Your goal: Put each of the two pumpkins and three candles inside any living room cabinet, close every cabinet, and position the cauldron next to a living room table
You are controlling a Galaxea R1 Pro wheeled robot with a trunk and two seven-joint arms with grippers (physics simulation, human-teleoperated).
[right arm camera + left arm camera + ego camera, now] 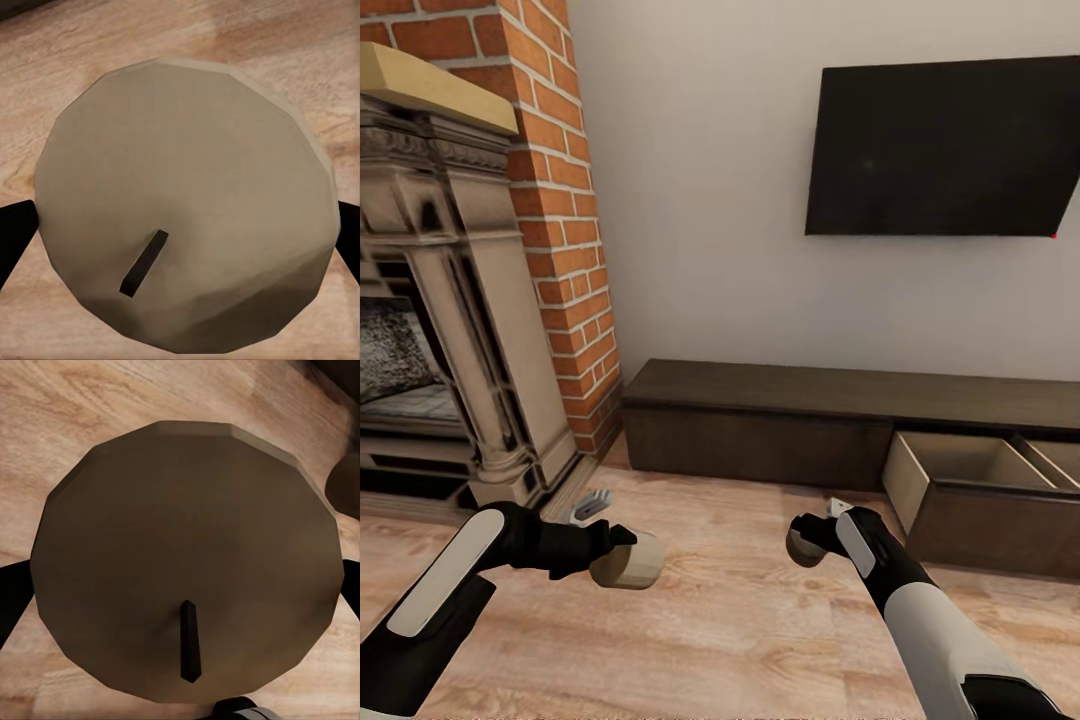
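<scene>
A: Starting at your left, there's the brick fireplace [480,300], stone surround and all, and your left gripper [622,556] is pinching a pale candle [628,560] out over the wood floor [720,620].

B: The left wrist camera agrees: that candle's round top [187,555] sits square between the fingers [11,600], dark wick [190,641] showing, dark finger edges touching it on both sides.

A: Move across and your right gripper [800,545] is clamped on a second candle [803,547], a beige one, held low above the boards.

B: From the right wrist you see its flat top [187,202] and short wick [144,263], the fingers [13,232] pressed against either side.

A: Behind both arms, the long dark-brown cabinet [760,420] runs along the wall under the black television [945,150].

B: And at your far right its drawer [960,470] stands pulled open, pale inside, a divider down the middle. The front to its left looks shut.
</scene>
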